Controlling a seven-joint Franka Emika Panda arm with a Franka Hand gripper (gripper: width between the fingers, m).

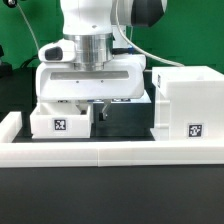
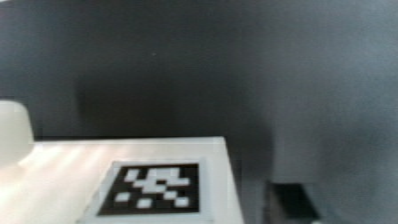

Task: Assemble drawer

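Towering over the black table [image 1: 110, 195], the white arm [image 1: 95, 30] hangs between the tall housing [image 1: 185, 100], on the exterior view's right behind the long rail [image 1: 110, 152], and 1 small tray [image 1: 60, 120] on the left. The gripper [image 1: 98, 110] sits low at the tray's wall nearest the housing, and its fingers are partly open, but whether they are closing cannot be told.

Black table [image 1: 110, 195], front strip bare. Long low white rail [image 1: 100, 152] lies across it, spanning full width of exterior view. Behind rail, toward exterior view's left: small white tray [image 1: 42, 120], square tag [image 1: 61, 125] on front face. Toward right: tall white housing [image 1: 180, 95], also tagged. Dark strip of table shows between tray and housing.
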